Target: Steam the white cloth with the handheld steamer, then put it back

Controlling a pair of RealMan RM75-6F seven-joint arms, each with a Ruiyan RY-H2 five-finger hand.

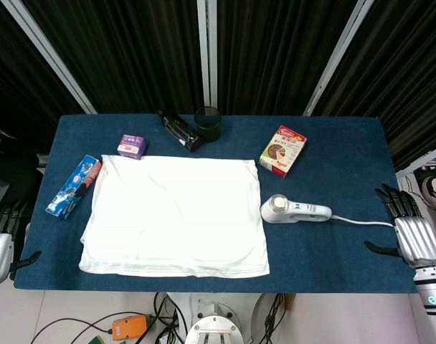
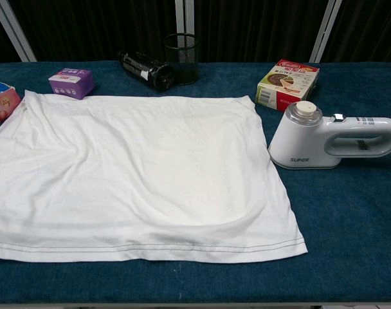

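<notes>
The white cloth (image 1: 176,215) (image 2: 134,170) lies spread flat over the middle of the blue table (image 1: 333,208). The white handheld steamer (image 1: 295,210) (image 2: 330,136) stands on its base just right of the cloth, its cord running off to the right. My right hand (image 1: 408,229) hangs open past the table's right edge, well apart from the steamer. At the left edge my left hand (image 1: 4,240) is open and holds nothing. Neither hand shows in the chest view.
Along the back stand a purple box (image 1: 131,145) (image 2: 71,82), a black device (image 1: 179,130) (image 2: 146,69) and a black mesh cup (image 1: 207,123) (image 2: 181,58). A red-and-green box (image 1: 282,150) (image 2: 287,83) lies behind the steamer. A blue packet (image 1: 74,185) lies left of the cloth.
</notes>
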